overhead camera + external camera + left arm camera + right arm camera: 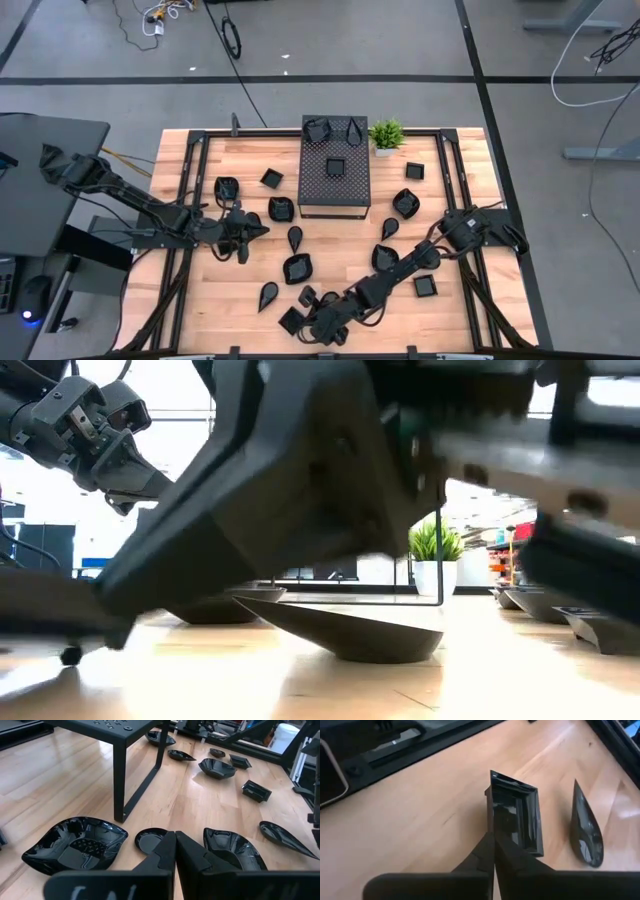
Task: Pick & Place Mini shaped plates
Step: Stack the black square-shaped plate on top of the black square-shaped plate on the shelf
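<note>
Small glossy black plates lie scattered on the wooden table [200,300]. My right gripper [303,322] is near the table's near edge, shut on a square plate [516,815]; a teardrop plate [585,832] lies flat beside it. My left gripper [175,851] hovers shut and empty left of the middle [247,232], raised above the table [105,445]. Below it lie a leaf plate [75,845], a teardrop plate [149,840] and another leaf plate [235,847]. Three plates sit on the black perforated box [335,178]. My right gripper pinches the square plate by one side rim [492,832] between its two fingers [482,852]. The plate stands tilted up on edge ahead of the fingers, its hollow side turned sideways. Whether its far corner touches the table, I cannot tell.
The perforated box stands on thin legs [119,775] at the far middle, with a small green potted plant [386,133] to its right. Dark rails [185,200] run along the table's left and right sides. A teardrop plate [350,630] lies close to the low camera.
</note>
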Robot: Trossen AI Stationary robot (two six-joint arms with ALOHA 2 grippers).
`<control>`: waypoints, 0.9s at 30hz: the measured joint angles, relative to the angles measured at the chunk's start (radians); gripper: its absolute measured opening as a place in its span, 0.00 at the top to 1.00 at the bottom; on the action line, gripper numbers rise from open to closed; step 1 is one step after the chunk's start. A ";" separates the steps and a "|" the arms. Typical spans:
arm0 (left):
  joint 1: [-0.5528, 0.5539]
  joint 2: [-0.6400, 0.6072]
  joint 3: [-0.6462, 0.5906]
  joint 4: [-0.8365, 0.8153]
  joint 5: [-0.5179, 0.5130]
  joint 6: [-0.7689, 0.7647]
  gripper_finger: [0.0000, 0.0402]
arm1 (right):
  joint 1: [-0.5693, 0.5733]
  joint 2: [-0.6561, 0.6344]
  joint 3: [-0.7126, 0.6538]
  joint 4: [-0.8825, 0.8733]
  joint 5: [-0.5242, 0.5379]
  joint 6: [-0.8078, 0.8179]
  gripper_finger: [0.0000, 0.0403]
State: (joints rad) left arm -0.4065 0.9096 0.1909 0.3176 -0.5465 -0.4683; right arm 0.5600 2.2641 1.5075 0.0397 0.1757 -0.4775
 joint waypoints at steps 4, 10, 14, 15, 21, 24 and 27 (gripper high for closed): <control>0.000 0.000 0.000 0.000 0.000 0.000 0.96 | 0.001 -0.040 0.000 -0.021 0.001 0.035 0.99; 0.000 0.000 0.000 0.001 -0.004 0.002 0.96 | 0.000 -0.171 0.000 -0.111 0.063 0.065 1.00; 0.000 0.000 0.000 0.001 -0.016 0.004 0.96 | -0.008 -0.299 0.000 -0.226 0.196 0.111 1.00; 0.000 0.000 0.000 0.000 -0.018 0.005 0.96 | -0.014 -0.335 0.000 -0.260 0.233 0.113 1.00; 0.000 0.000 0.000 0.000 -0.019 0.007 0.96 | -0.113 -0.515 0.000 -0.431 0.490 0.186 1.00; 0.000 0.000 0.000 -0.001 -0.021 0.007 0.96 | -0.210 -0.567 0.001 -0.542 0.520 0.189 1.00; 0.000 0.000 0.000 -0.001 -0.021 0.008 0.96 | -0.321 -0.577 0.001 -0.630 0.517 0.166 1.00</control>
State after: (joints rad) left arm -0.4061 0.9096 0.1913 0.3167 -0.5677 -0.4606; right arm 0.2393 1.6875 1.5085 -0.5904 0.6925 -0.3118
